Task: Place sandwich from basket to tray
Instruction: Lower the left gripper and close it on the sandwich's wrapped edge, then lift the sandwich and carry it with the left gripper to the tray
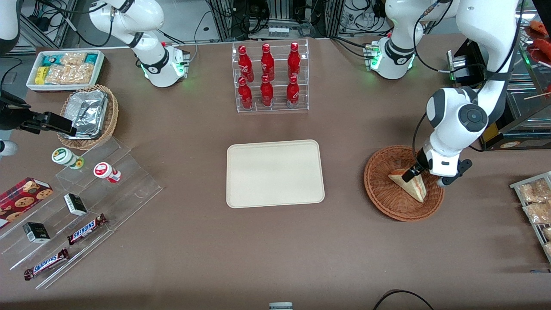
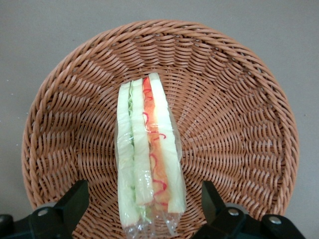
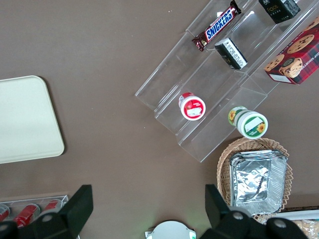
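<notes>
Hovering right over the basket (image 1: 402, 184) now, gripper (image 2: 144, 199) spread wide, one dark finger (image 2: 75, 201) on each flank of the sandwich (image 2: 148, 154), nothing pinched yet. Lying on its side in the middle of the basket, wrapped in clear film, filling edge turned up toward the wrist camera, red and green stripes showing between pale bread. Lined up lengthwise between the fingers, presumably so the squeeze lands on the flat bread faces rather than the soft pointed ends. From the front, still above the basket rim, arm bent over it, tips close to the sandwich's (image 1: 410, 184) upper corner; contact impossible to confirm from either view.

Looks like the approach just ahead of the grasp, so early in the job. Waiting bare beside the basket, toward the middle of the table, well apart from it: the tray (image 1: 275, 173). Standing farther from the front camera than the tray, a clear rack of red bottles (image 1: 269, 77), well off any straight path from basket to tray.

Likely next: sink a touch lower, squeeze gently, lift clear of the rim. Worth watching for slippery film and soft bread: too firm a pinch could crush the layers, too light and the wedge may slide out on the way up
</notes>
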`<state>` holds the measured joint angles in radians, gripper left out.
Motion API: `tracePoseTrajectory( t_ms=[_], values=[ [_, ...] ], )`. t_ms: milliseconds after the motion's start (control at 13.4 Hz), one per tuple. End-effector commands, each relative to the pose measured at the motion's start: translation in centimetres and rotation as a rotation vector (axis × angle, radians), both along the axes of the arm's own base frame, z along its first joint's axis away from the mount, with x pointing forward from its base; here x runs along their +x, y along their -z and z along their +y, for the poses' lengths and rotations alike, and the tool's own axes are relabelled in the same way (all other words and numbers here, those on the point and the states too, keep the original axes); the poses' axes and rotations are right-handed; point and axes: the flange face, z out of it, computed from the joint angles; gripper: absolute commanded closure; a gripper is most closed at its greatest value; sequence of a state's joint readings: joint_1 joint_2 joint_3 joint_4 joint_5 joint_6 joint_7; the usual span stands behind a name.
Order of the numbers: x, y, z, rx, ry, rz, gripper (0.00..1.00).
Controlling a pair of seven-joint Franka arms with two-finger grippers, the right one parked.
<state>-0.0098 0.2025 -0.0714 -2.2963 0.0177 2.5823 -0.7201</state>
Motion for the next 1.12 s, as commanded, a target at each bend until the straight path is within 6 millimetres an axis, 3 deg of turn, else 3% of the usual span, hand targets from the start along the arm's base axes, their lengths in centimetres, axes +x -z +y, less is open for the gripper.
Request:
tracePoseTrajectory(
  t_ms=[0,75,149,299,373,522,672,970,1045],
  values=[
    [0.0,0.6,0.1,-0.009,-0.023,-0.015,0.01],
    [0.0,0.9,0.1,-0.010,-0.025,-0.017,0.15],
    [0.1,1.1,0.1,-0.011,-0.029,-0.015,0.51],
    [0.3,0.7,0.1,-0.013,-0.041,-0.018,0.94],
    [0.5,0.5,0.1,-0.014,-0.051,-0.021,1.00],
    [0.9,-0.4,-0.1,-0.015,-0.046,-0.038,1.00],
    [1.3,-2.8,-0.2,-0.006,-0.031,-0.039,1.00],
    [3.3,-11.3,-1.2,0.021,0.050,0.043,1.00],
    [3.6,-13.3,-2.6,0.023,0.086,0.055,1.00]
  ],
)
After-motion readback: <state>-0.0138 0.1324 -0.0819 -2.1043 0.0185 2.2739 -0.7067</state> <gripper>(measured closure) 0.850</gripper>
